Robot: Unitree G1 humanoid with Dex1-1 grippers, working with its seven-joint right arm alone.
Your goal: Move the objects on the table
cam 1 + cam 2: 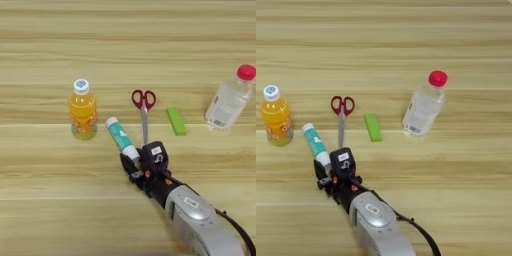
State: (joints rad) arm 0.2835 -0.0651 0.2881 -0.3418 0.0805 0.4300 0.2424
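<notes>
The table [45,210] was a broad light-wood top with grain running across it. On it, just past the fingers [131,166], lay a white stick with a teal label [121,138], its near end between them. The scissors [144,112] lay just beyond the right finger, red handles pointing away. Further left of the fingers stood an orange drink bottle [83,110]. To their right lay a small green block [176,121], and well beyond it a clear bottle with a red cap [424,104].
</notes>
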